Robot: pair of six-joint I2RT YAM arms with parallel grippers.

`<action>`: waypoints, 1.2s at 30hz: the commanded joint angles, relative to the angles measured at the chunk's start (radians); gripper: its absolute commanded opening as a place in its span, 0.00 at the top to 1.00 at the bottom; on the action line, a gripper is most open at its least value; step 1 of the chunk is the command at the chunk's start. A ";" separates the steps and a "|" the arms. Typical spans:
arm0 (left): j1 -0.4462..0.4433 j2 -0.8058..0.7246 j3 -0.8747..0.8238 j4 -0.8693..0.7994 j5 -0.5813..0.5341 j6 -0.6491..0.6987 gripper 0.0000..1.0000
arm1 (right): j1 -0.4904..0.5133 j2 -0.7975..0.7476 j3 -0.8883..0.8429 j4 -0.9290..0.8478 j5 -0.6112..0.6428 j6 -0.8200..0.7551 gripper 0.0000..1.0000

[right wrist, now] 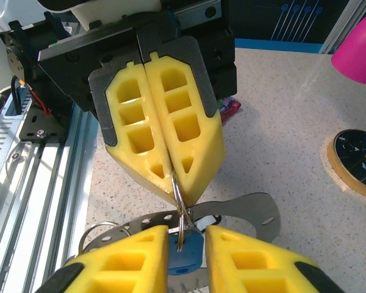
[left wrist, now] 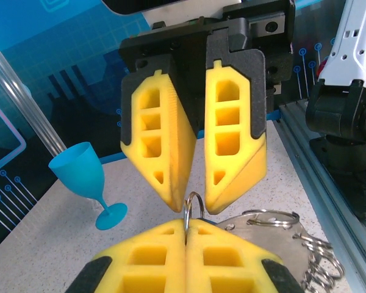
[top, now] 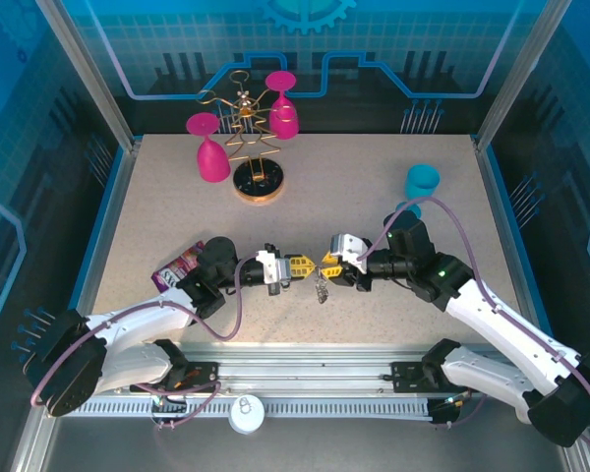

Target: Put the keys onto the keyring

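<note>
1. The left gripper [right wrist: 174, 192] is squeezed right together, clamped on the thin wire of the keyring [right wrist: 178, 201]. The ring pokes out of its fingertips, standing upright.
2. The right gripper [right wrist: 187, 231] sits nose to nose with it above the middle of the table [top: 374, 197], fingers apart.
3. The blue-headed key [right wrist: 186, 259] is in the gap between the right fingers, with the ring's wire running down in front of it. Honestly can't tell if the pads are actually pinching the key or just flanking it.
4. From the top camera, a small bunch of metal bits [top: 322, 287] dangles just below where the two grippers meet.
5. A flat silver plate [right wrist: 262, 213] lies behind the ring.
</note>
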 commanded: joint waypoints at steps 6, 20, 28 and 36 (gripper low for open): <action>0.000 -0.003 -0.001 0.042 0.039 0.010 1.00 | -0.016 -0.010 0.013 -0.026 0.030 0.009 0.91; 0.000 0.004 0.012 0.035 0.090 0.009 1.00 | -0.019 0.033 0.020 0.018 -0.013 0.054 0.78; 0.000 0.009 0.018 0.033 0.094 0.000 1.00 | -0.023 -0.017 -0.019 0.041 -0.070 -0.015 0.75; 0.000 0.003 0.013 0.035 0.088 0.000 1.00 | -0.013 0.019 -0.009 0.042 -0.087 -0.029 0.73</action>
